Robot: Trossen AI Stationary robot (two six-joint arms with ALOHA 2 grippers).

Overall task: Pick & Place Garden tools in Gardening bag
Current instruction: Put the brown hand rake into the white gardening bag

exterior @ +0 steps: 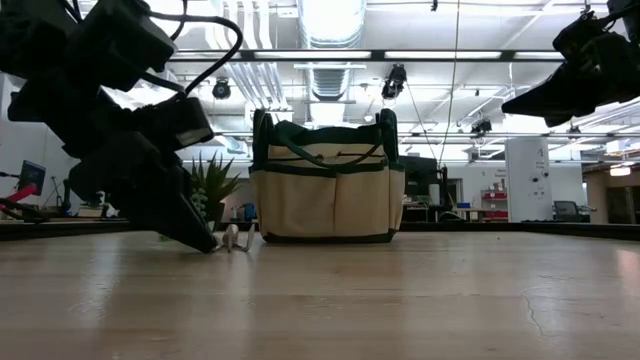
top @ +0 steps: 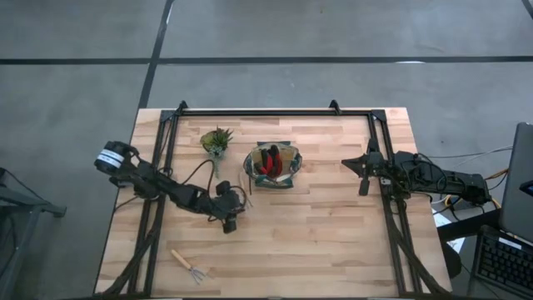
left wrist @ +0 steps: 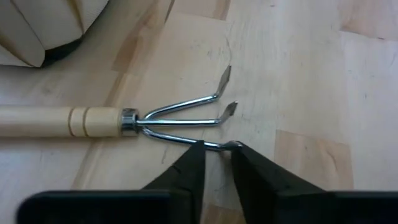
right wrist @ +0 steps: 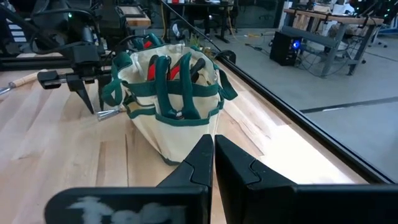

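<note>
On the wooden table (top: 333, 242), near its middle, the gardening bag (top: 272, 166) stands upright with red and dark items showing inside its open top; no brand, label or legible writing is found on the bag or the tools. Just left of the bag, the left gripper (left wrist: 217, 163) is down at the table surface, its fingers narrowed around one metal tine of a wooden-handled fork (left wrist: 74, 121) that lies flat beside the bag's base; the tine appears pinched, though contact on both sides is hard to confirm. A second fork (top: 188, 265) lies well apart, near the front left corner of the table. A small spiky green plant (top: 216, 140) stands just behind and left of the bag, apart from it. The right gripper (right wrist: 213, 155) hangs above the table's right side, well apart from the bag, fingers pressed together and holding nothing. Cables from the left arm drape over the table beside the plant.
</note>
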